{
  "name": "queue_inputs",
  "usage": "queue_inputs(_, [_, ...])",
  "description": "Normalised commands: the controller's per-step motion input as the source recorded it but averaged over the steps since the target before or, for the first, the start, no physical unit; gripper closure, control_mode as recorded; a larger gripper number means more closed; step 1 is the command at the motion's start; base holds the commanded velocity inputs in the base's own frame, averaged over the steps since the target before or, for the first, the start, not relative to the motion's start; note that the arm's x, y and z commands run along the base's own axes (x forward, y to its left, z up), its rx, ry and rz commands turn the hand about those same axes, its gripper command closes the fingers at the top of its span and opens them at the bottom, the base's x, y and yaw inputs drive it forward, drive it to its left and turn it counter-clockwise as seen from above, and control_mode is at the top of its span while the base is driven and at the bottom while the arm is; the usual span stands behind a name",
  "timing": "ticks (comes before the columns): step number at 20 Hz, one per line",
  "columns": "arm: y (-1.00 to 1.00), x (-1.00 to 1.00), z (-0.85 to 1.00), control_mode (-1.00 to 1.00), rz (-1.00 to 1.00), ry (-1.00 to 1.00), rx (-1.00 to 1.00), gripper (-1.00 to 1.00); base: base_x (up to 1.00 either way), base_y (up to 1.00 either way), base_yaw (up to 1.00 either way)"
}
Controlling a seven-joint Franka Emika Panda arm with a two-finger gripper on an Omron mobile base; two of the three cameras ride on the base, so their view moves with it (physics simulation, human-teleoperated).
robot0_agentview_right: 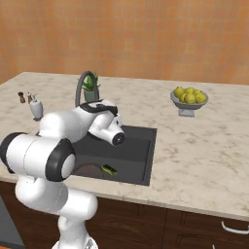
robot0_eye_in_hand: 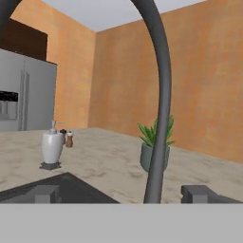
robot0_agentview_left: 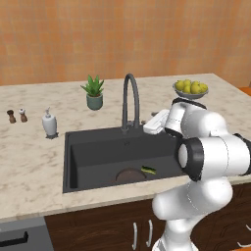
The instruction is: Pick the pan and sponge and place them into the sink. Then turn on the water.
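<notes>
While our gripper [robot0_eye_in_hand: 121, 193] stands released, its tips [robot0_eye_in_hand: 45, 193] spread wide on either side of the faucet [robot0_agentview_left: 130, 100] stem and grasping nothing, we see the pan [robot0_agentview_left: 130, 175] and the sponge [robot0_agentview_left: 149, 170] lying together on the floor of the sink [robot0_agentview_left: 93, 152]. A potted plant [robot0_agentview_left: 94, 92], soap dispenser [robot0_agentview_left: 49, 123] and bowl of lemons [robot0_agentview_left: 190, 88] sit on the counter [robot0_agentview_left: 29, 162].

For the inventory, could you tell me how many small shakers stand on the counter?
2: a dark shaker and a white-topped shaker, side by side at the counter's far left, beyond the soap dispenser.
</notes>
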Motion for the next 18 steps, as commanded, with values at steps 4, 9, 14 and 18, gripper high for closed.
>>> queue_inputs(4, [0.02,0.27,-0.06,-1.00,0.00,0.00,0.00,-1.00,0.00,0.00,0.00])
queue_inputs(9, [0.00,0.29,-0.05,-1.00,0.00,0.00,0.02,-1.00,0.00,0.00,0.00])
queue_inputs(14, [-0.12,0.24,-0.23,-1.00,0.00,0.03,0.06,-1.00,0.00,0.00,0.00])
queue_inputs(18, [-0.08,0.23,-0.37,-1.00,0.02,0.02,0.10,-1.00,0.00,0.00,0.00])
